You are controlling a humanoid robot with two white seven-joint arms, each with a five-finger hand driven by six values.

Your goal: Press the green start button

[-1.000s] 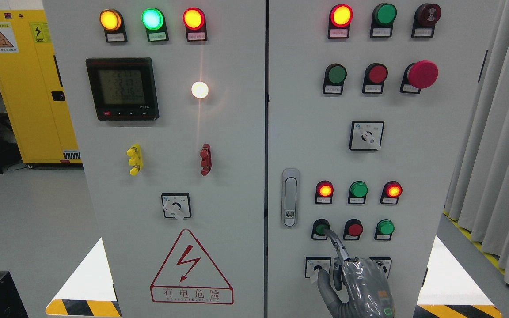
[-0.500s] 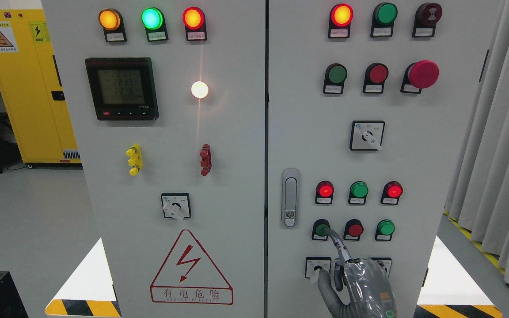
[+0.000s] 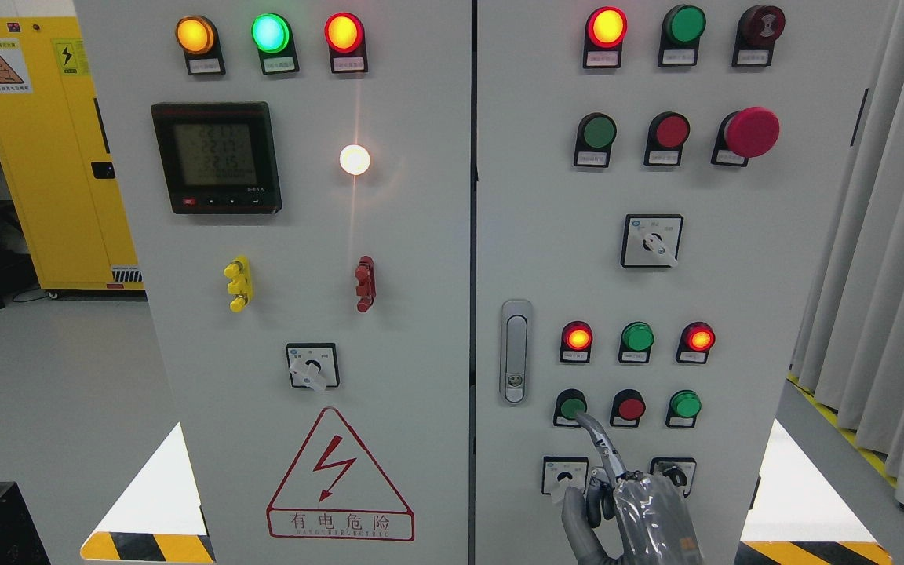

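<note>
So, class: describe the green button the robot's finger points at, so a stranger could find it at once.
On the right cabinet door, go to the lowest row of three round buttons. The green start button is leftmost, nearest the door latch. Unlike the other green button, it sits left of the red button.

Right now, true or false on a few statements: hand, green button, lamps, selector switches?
1. The right hand points one finger up at the green button. True.
2. The fingertip is on the red button. False: it is at the green button's lower right edge.
3. The lamp above the green button glows red. True.
4. The big red mushroom button sits on the left door. False: right door, upper right.
</note>
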